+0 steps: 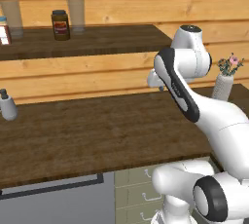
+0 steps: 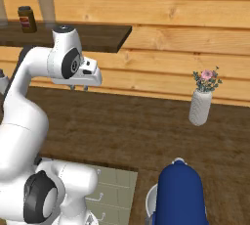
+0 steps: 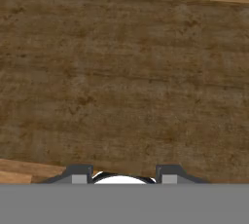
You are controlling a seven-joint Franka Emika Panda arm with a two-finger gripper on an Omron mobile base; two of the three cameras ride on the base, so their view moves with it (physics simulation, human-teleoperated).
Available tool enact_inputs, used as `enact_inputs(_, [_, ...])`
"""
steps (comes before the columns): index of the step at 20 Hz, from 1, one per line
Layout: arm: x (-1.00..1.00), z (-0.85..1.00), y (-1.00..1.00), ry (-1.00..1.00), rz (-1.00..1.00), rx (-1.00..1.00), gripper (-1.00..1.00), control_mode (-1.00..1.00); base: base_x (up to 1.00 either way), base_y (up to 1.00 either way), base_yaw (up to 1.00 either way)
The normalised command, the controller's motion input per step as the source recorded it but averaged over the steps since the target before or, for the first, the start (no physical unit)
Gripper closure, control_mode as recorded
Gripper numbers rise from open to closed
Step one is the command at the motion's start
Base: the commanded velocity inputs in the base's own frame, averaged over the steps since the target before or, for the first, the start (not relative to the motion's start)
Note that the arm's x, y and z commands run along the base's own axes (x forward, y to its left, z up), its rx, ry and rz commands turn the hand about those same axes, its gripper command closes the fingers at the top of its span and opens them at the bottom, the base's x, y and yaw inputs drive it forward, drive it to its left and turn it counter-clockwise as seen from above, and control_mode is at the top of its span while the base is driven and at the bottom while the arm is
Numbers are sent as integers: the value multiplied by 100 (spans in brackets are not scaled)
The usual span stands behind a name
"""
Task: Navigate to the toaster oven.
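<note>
1. Arm folded up and back over the base, gripper point(image 2: 78, 87) held above the dark wooden counter point(image 1: 97, 130), nothing in it. Reads as a travel tuck: hand kept high and clear of the worktop while the base drives.
2. Fingers: in the hand view the two fingertips point(image 3: 79, 175) stand well apart with a white rounded shape showing between them. Nothing to carry on a navigation task, so no reason to close.
3. Toaster oven: no wide black-and-silver box with a glass door on this stretch of counter or shelf. My judgement is that the base must drive on; which way, I cannot tell.
4. Counter items: white vase of flowers point(image 2: 200, 106) at 3 o'clock of the gripper in the right base view, against the plank wall; small white bottle point(image 1: 7, 106) at 9 o'clock in the left base view.
5. Shelf point(image 1: 97, 38) above: dark jar point(image 1: 60, 25), set back from the edge.
6. Blue appliance point(image 2: 178, 194) at 5 o'clock, near the robot; likely hazard when turning.
</note>
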Motion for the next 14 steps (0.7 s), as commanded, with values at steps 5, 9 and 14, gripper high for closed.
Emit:
enact_inputs(5, [-57, 0, 3, 1, 0, 0, -100, -100, 0, 0, 0])
enact_inputs(9, [-100, 0, 6, 3, 0, 0, -100, -100, 0, 0, 0])
enact_inputs(14, [-100, 6, 2, -10, 0, 0, -100, -100, 0, 0, 0])
